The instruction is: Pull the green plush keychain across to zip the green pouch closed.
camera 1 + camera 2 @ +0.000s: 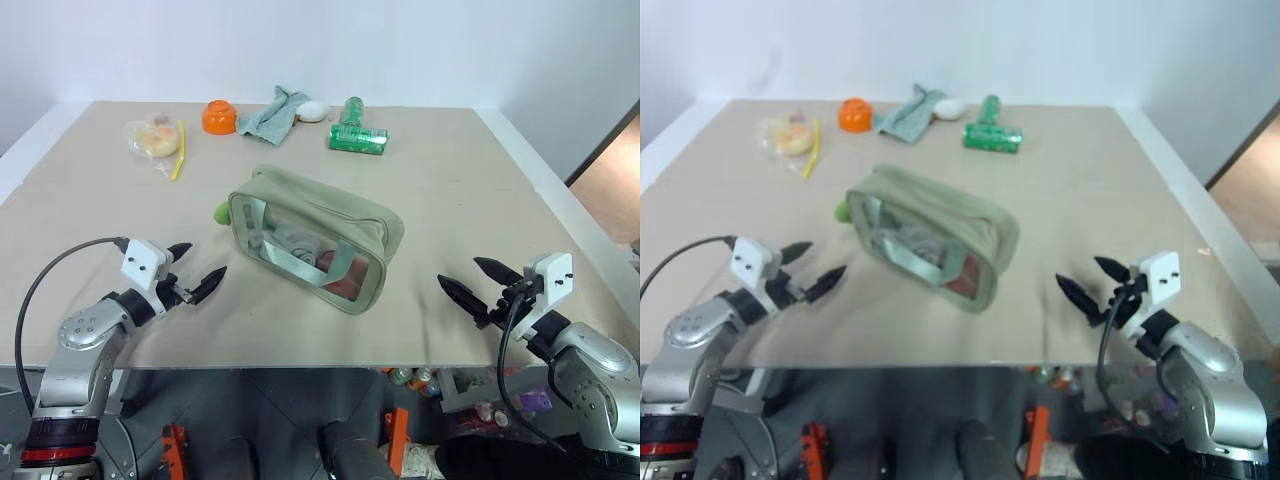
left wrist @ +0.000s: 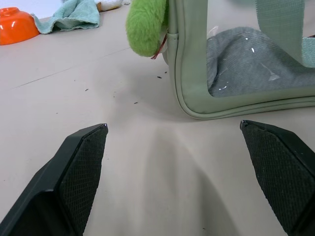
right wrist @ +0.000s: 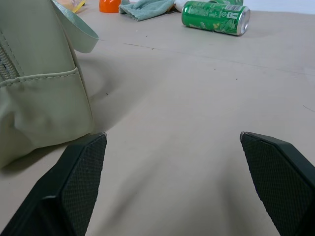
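The green pouch (image 1: 318, 234) lies in the middle of the table, its clear window facing me and a pale strap across it. The green plush keychain (image 1: 222, 212) hangs at the pouch's left end; in the left wrist view it shows as a fuzzy lime ball (image 2: 145, 27) against the pouch's corner. My left gripper (image 1: 198, 270) is open, low over the table to the left of the pouch, with nothing between its fingers. My right gripper (image 1: 478, 281) is open too, to the right of the pouch and apart from it.
Along the far edge lie two green cans (image 1: 358, 139), a grey-green cloth (image 1: 271, 116), an orange bowl (image 1: 219, 117), a white object (image 1: 313, 111) and a clear bag with yellow contents (image 1: 153, 138). The table's front edge (image 1: 300, 366) runs just below both grippers.
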